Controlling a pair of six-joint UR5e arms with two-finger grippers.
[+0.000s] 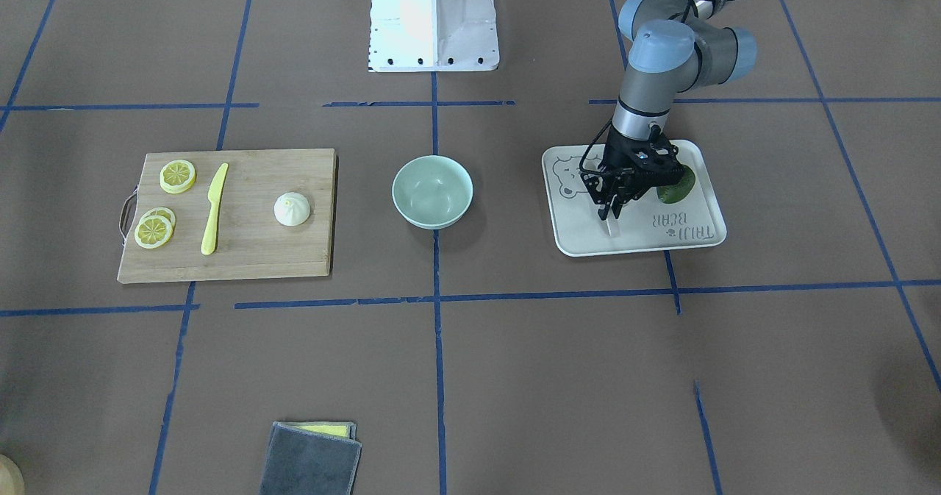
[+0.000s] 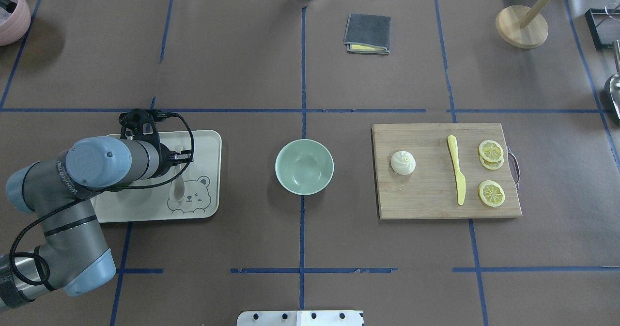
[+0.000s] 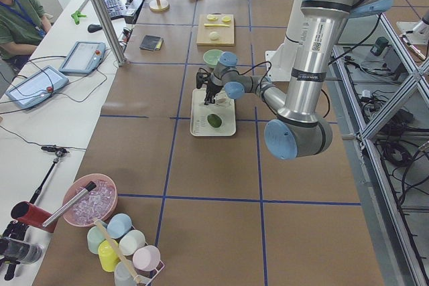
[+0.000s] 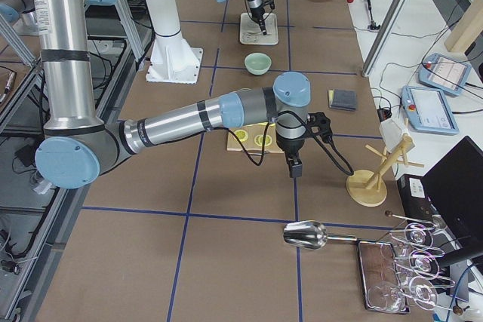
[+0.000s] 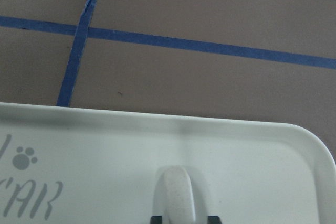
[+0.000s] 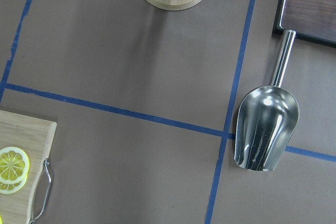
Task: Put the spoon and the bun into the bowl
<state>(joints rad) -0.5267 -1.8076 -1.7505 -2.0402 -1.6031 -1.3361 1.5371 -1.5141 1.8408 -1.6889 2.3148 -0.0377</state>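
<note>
The spoon lies on the tray, left of the bowl, its handle between the narrow jaws of the left gripper; I cannot tell if they pinch it, so better close firmly, then lift straight up

Grey lettering "TAIJI BEAR" beside a paw print, on the cream tray.

The table is viewed from above and behind the robot in one view and from the opposite side, steeply downward, in another; the bowl and cutting board are shared by both. Side views are taken from both table ends. The tray and a metal scoop are seen close up by the wrist cameras.
</note>
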